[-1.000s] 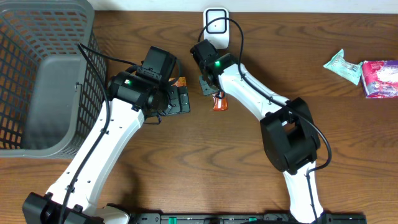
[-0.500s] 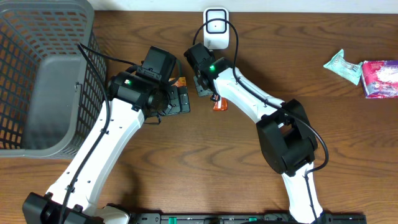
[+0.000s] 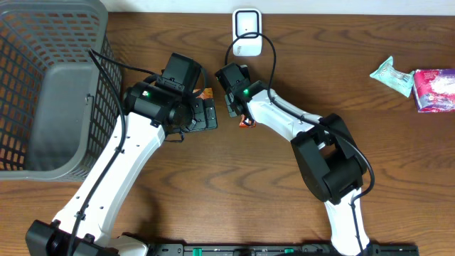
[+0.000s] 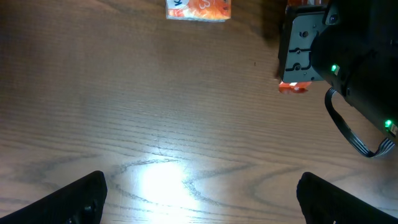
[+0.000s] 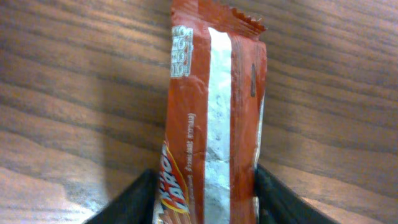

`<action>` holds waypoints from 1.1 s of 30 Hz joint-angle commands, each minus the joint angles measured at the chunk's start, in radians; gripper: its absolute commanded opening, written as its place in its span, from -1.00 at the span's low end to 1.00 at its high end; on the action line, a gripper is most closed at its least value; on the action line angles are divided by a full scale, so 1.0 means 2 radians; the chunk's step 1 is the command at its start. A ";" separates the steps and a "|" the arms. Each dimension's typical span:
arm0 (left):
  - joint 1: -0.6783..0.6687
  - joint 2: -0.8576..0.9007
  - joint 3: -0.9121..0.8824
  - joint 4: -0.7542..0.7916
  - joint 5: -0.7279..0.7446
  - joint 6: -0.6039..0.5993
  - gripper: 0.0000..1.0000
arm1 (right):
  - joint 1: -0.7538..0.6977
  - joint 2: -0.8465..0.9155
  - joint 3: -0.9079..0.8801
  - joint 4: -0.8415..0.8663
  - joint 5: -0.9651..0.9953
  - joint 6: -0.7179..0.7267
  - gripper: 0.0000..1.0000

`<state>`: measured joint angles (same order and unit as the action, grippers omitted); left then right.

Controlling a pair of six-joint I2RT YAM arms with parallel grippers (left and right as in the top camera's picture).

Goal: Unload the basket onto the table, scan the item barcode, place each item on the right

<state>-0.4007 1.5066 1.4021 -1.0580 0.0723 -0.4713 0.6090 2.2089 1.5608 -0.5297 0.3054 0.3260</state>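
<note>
The orange snack wrapper [image 5: 211, 124] lies flat on the table [image 3: 213, 206] near the middle of its far edge, a little in front of the white scanner [image 3: 247, 32]. From overhead only a small orange end of the wrapper pokes out beneath the right gripper [image 3: 240, 114]. The right wrist view shows most of its length: seam side up, a silvery strip down the middle and a crimped end pointing away. The two dark fingers [image 5: 140, 196] sit right against its long edges, though I cannot tell whether they are pressing on it. The left gripper [image 4: 199, 186] hangs just beside it over bare wood, its fingers spread wide apart with nothing between them. Its camera catches the right gripper's side and a second orange packet [image 4: 198, 9], which is largely hidden overhead. Only the overhead view shows the grey basket [image 3: 43, 85] at the left edge and the teal packet [image 3: 391, 75] and pink packet [image 3: 434, 89] at the right.
</note>
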 commanded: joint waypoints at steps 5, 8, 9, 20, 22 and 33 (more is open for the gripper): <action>0.002 0.001 0.001 -0.002 -0.003 0.003 0.96 | 0.000 0.001 -0.015 -0.002 0.004 -0.003 -0.64; 0.002 0.001 0.001 -0.002 -0.003 0.003 0.96 | -0.002 0.001 -0.010 -0.007 0.009 -0.005 -0.75; 0.002 0.001 0.001 -0.002 -0.003 0.003 0.96 | -0.003 0.001 -0.007 -0.012 0.009 -0.005 -0.82; 0.002 0.001 0.001 -0.002 -0.003 0.003 0.96 | -0.069 0.000 0.067 -0.116 -0.176 -0.005 -0.65; 0.002 0.001 0.001 -0.002 -0.003 0.003 0.96 | -0.086 0.000 0.087 -0.159 -0.180 -0.005 -0.38; 0.002 0.001 0.001 -0.002 -0.003 0.003 0.96 | -0.097 -0.019 0.146 -0.258 -0.187 -0.017 0.06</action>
<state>-0.4007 1.5066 1.4021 -1.0580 0.0723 -0.4713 0.3847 2.2070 1.8332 -1.0504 -0.0353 0.3027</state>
